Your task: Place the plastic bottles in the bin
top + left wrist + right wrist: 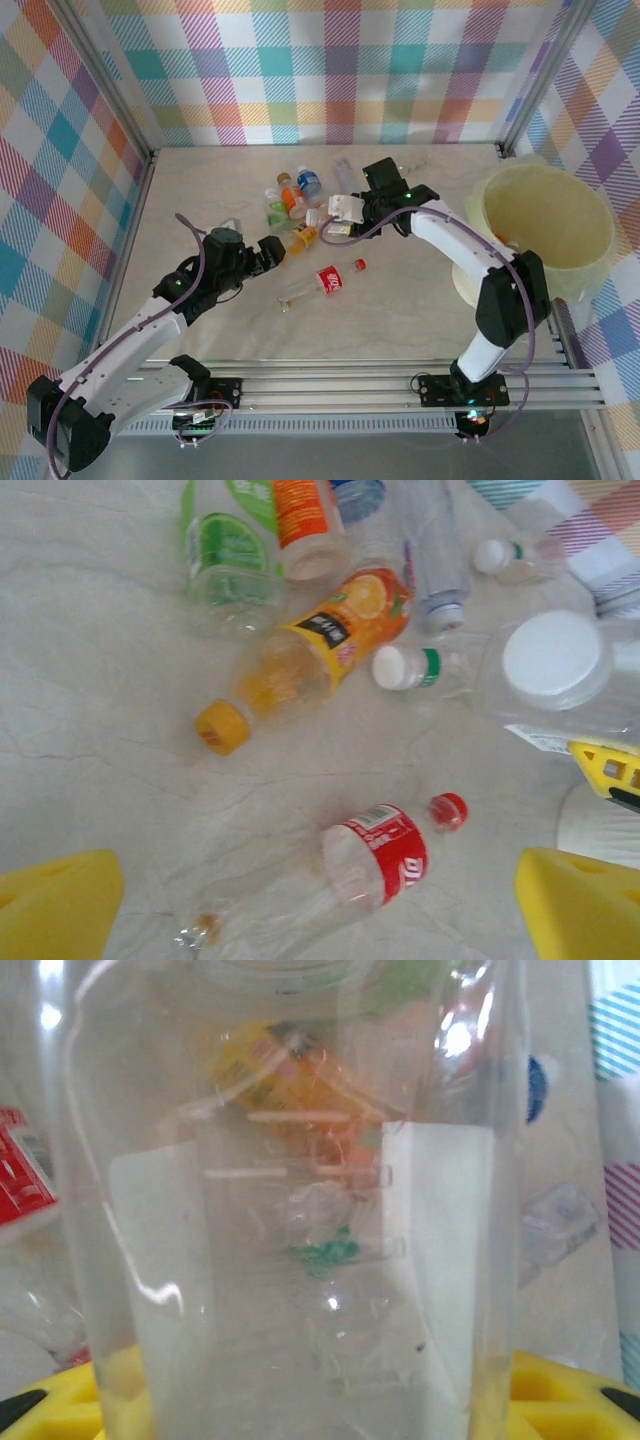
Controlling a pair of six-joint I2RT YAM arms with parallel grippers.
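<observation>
My right gripper (352, 214) is shut on a clear plastic bottle (300, 1210) with a wide white cap (553, 660), and the bottle's body sits between its yellow fingers (560, 1392). It is at the right edge of a pile of plastic bottles (292, 197). My left gripper (268, 252) is open, with its yellow fingers (55, 908) wide apart above the table. A clear bottle with a red label and red cap (385, 855) lies on its side just beyond them. The bin (545, 225), a large pale yellow-green bucket, stands at the far right.
In the pile lie an orange-juice bottle with a yellow cap (320, 645), a green-labelled bottle (225, 550), an orange-labelled one (300, 520) and small white-capped ones (400, 667). Checked walls enclose the table (200, 320) on three sides.
</observation>
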